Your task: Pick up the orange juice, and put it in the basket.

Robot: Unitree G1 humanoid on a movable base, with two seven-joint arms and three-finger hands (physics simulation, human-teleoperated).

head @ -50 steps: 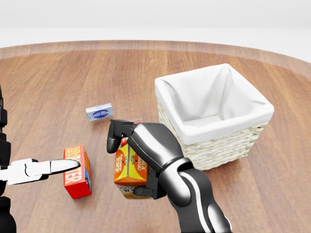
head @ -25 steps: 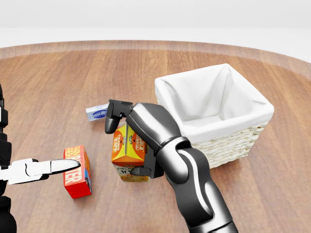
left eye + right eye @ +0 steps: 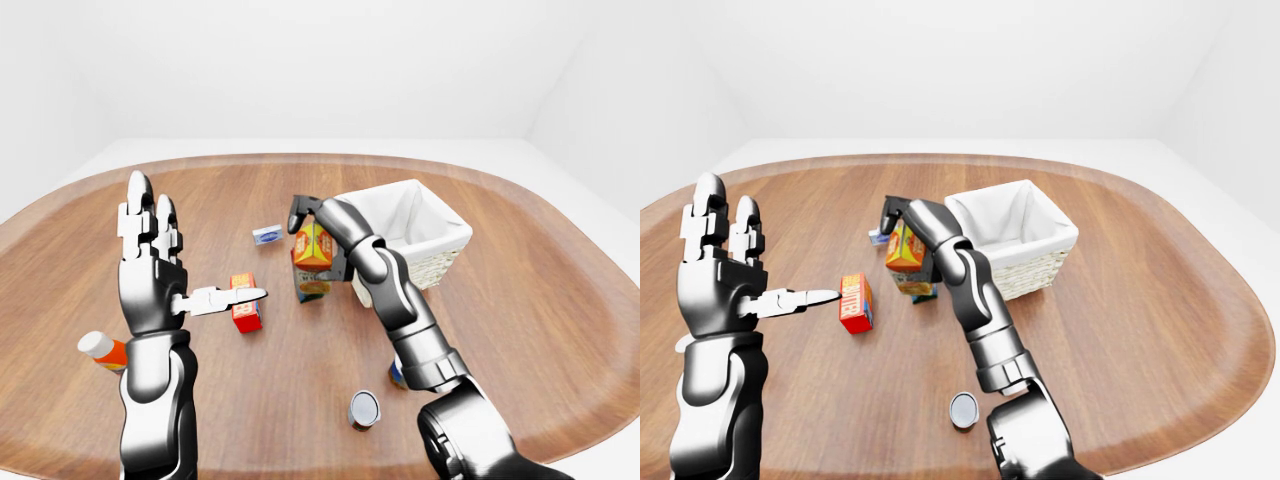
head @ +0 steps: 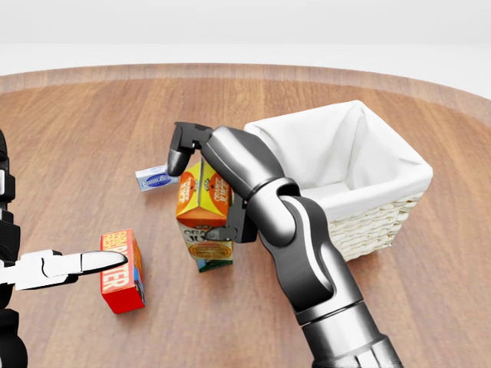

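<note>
The orange juice carton (image 4: 202, 220) is orange and yellow with a gabled top and stands upright, held above the table to the left of the basket (image 4: 383, 222). My right hand (image 4: 201, 192) is shut on the carton, with fingers over its top and the thumb at its lower side. The basket is wicker with a white cloth lining and shows nothing inside. My left hand (image 3: 150, 262) is open and raised at the left of the left-eye view, its thumb pointing at a red box.
A red box (image 4: 121, 270) stands left of the carton. A small blue-and-white box (image 4: 156, 179) lies above it. In the left-eye view a white-capped orange bottle (image 3: 104, 349) lies at the left and a round can (image 3: 365, 409) lies low in the middle.
My right hand has lifted the juice carton and carried it up in the head view. The left hand and the other things have not moved.
</note>
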